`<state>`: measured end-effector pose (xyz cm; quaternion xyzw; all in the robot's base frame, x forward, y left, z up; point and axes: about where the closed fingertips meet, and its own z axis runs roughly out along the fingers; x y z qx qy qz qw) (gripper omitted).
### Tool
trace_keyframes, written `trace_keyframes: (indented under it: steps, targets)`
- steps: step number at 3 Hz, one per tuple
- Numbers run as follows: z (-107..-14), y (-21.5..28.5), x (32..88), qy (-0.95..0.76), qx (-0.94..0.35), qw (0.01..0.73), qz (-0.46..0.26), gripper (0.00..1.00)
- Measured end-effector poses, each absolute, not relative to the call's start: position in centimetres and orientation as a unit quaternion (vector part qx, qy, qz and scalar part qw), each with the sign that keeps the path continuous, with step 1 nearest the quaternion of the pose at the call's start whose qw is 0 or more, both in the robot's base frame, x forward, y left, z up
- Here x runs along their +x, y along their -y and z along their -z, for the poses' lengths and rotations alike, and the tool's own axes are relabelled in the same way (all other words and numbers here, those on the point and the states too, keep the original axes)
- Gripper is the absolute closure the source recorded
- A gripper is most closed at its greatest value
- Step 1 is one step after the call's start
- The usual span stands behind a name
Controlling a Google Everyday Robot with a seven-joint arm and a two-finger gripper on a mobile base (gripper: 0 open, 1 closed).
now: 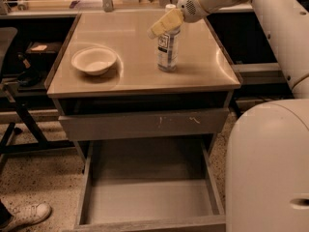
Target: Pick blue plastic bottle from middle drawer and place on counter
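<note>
One bottle (167,53), one bowl (94,60) on counter (140,79); one tool (160,27) at bottle's neck

The white arm (263,6) extends from the view's upper right, its end effector (157,29) tilted downward.

Over counter (120,76), gripper (162,27) overlaps upright blue plastic bottle (167,53).

Materials and finishes
Pale matt plastic gripper (158,28) at the neck of the clear blue plastic bottle (167,54); beneath it the counter (135,76) — glossy, smooth; lower, the middle drawer (149,202) — matt grey.
</note>
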<state>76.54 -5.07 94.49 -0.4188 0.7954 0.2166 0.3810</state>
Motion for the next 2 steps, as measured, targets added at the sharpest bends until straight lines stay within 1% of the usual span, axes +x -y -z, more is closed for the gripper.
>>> trace_keyframes:
  steps: [1,2]
  targets:
    - [-94.5,4.5,76.6,-0.798,-0.426,0.372,-0.207,0.0]
    - [-99.4,5.1,76.4,-0.803,-0.426,0.391,-0.146,0.0]
